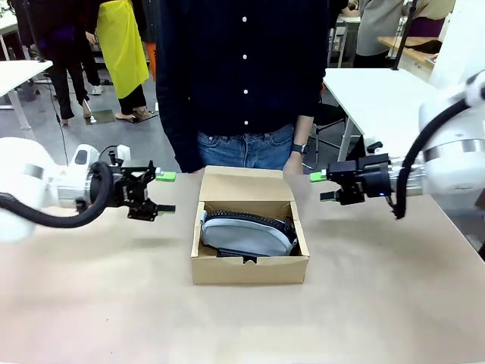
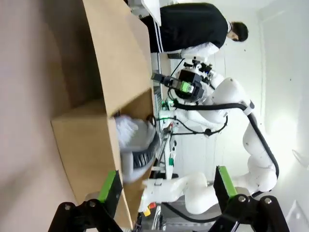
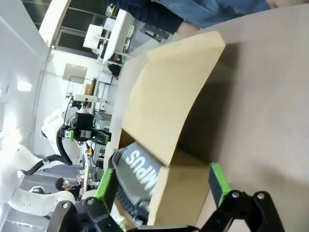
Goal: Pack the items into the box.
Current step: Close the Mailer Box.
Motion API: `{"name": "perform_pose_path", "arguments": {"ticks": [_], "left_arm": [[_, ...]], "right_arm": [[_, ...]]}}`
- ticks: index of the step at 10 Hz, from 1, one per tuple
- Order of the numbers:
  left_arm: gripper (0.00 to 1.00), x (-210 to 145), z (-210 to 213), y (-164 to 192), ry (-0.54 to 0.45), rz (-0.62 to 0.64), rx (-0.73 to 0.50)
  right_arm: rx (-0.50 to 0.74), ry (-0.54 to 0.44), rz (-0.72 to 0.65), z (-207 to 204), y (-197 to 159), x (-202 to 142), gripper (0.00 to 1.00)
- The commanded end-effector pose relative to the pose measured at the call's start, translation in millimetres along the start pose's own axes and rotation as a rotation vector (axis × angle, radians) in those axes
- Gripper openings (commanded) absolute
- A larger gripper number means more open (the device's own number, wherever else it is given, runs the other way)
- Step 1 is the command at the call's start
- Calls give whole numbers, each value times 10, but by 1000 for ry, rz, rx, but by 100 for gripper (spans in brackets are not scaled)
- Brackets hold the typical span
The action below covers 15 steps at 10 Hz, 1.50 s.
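One open box (image 1: 250,269) holding one grey pouch (image 1: 246,231), two grippers, left (image 1: 166,192) and right (image 1: 321,186), fingers released, empty.

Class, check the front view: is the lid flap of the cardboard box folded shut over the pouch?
No, the lid flap stands open behind the box, leaving the grey pouch visible.

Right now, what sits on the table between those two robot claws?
In the front view, the open brown cardboard box sits between the left gripper and right gripper, with the grey fabric pouch inside it.

Front faces person; wrists sideways, share box (image 1: 250,269).
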<state>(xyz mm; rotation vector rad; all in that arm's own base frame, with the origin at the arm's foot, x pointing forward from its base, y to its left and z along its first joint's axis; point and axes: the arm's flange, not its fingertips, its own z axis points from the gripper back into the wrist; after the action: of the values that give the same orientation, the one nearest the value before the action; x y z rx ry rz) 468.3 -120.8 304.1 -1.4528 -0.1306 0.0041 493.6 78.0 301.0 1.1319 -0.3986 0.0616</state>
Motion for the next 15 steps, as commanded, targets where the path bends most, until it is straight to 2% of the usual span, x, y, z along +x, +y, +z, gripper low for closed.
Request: {"name": "perform_pose_path", "arguments": {"ticks": [1,2,4,8,11,15], "left_arm": [[100,367,-137,117,-129,34,0],[100,532,-248,216,-130,66,17],[100,785,-414,395,-105,118,16],[100,1028,-596,608,-82,148,16],[100,980,-713,557,25,40,-6],[100,643,-808,194,96,-174,-50]], "right_arm": [[42,-4,-8,-256,-291,245,100],[77,-10,2,-387,-380,324,100],[58,-22,-32,-633,-500,439,100],[149,61,-92,-923,-600,515,100],[197,112,-65,-1016,-509,501,100],[249,127,107,-873,-119,283,100]]}}
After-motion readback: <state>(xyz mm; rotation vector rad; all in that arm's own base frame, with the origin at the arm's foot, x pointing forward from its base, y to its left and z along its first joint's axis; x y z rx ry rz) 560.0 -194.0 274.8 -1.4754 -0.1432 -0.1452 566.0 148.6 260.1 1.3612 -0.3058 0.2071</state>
